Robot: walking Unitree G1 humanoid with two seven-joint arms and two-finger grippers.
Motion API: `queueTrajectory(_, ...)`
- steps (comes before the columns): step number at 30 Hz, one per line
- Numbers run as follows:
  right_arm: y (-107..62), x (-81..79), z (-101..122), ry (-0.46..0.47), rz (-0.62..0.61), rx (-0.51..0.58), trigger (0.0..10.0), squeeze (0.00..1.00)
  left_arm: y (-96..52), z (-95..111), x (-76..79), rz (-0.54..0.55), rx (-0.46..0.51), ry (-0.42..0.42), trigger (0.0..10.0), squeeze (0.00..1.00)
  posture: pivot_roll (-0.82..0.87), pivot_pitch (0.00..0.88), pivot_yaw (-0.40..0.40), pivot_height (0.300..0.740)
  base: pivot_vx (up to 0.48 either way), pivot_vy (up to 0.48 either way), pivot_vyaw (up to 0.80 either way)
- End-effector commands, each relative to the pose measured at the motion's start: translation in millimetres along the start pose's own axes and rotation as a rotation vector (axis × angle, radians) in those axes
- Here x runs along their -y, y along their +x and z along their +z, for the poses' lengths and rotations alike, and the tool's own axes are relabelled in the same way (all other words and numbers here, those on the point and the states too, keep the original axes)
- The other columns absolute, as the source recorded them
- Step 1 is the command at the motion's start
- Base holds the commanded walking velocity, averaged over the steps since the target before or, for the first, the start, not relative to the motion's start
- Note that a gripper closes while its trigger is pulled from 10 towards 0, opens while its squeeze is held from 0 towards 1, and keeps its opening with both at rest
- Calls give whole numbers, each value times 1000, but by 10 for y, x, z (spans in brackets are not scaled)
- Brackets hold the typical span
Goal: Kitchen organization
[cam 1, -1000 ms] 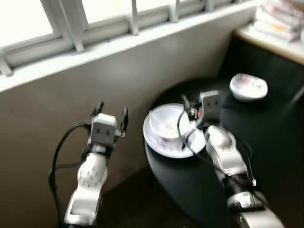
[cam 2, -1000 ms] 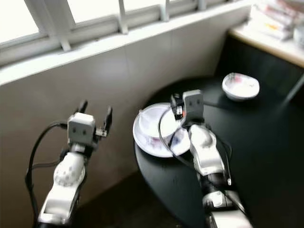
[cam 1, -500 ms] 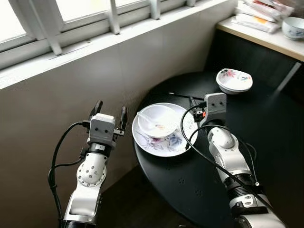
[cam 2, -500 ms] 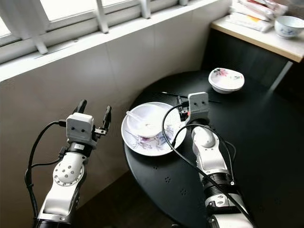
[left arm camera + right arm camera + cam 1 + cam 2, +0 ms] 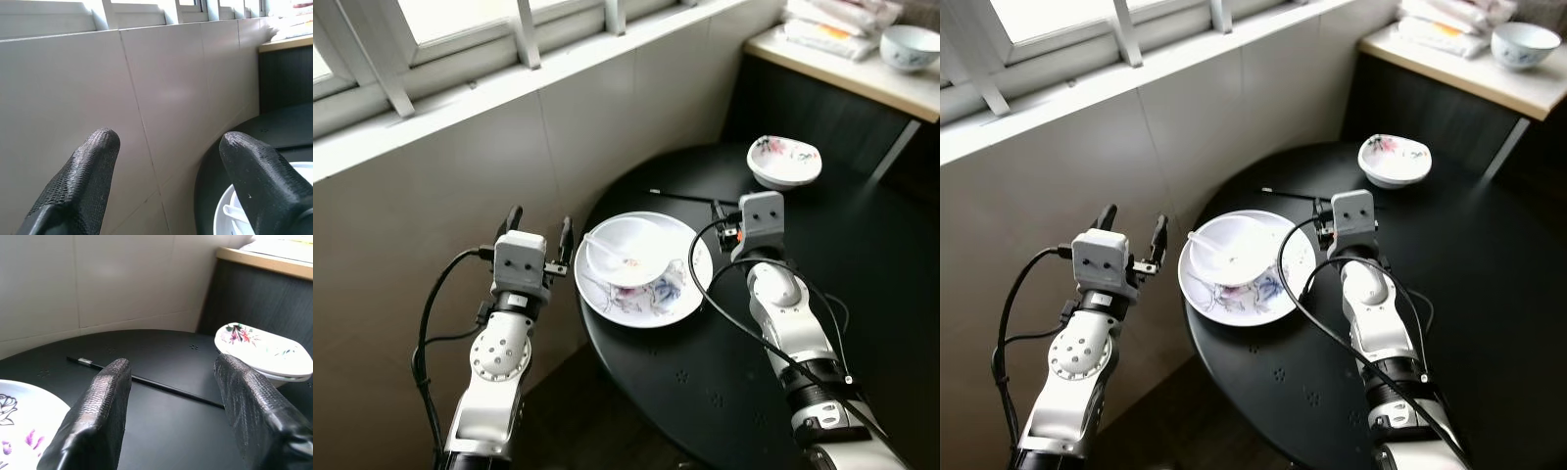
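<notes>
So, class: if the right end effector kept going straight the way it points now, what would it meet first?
Probably the wall or the dark cabinet behind the black table, straight ahead between the open right end effector fingers. The floral bowl sits off to one side; depth is uncertain.

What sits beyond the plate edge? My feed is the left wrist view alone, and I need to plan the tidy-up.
Observer: A white bowl sits on the flowered plate, with a white spoon in it.
Operator: Anything else on the table?
Observer: A black chopstick lies farther back, ahead of the open right gripper.
Operator: More dishes?
Observer: A flowered bowl stands at the far side of the black table.
</notes>
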State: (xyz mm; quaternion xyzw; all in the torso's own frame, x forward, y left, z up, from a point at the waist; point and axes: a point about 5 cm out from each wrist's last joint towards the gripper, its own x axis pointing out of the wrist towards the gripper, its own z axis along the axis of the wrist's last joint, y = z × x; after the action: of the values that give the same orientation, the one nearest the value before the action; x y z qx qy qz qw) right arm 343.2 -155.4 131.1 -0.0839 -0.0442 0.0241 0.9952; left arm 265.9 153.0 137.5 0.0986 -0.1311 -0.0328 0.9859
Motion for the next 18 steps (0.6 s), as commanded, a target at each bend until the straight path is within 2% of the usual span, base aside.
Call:
queueTrajectory(1,6,1,35,-9,-7,16,10000,0,0,-20,-17,6,-14,1,10000,0,-34,0,14,740,0,0,-763)
queueTrajectory(10,4,10,54,-27,-20,30,10000,0,-4,-10,-24,4,-7,1,10000,0,-36,0,17,740,0,0,-758)
queueTrajectory(18,6,-10,71,-45,-10,39,10000,0,-2,-3,-26,5,0,5,10000,0,-36,0,16,740,0,0,0)
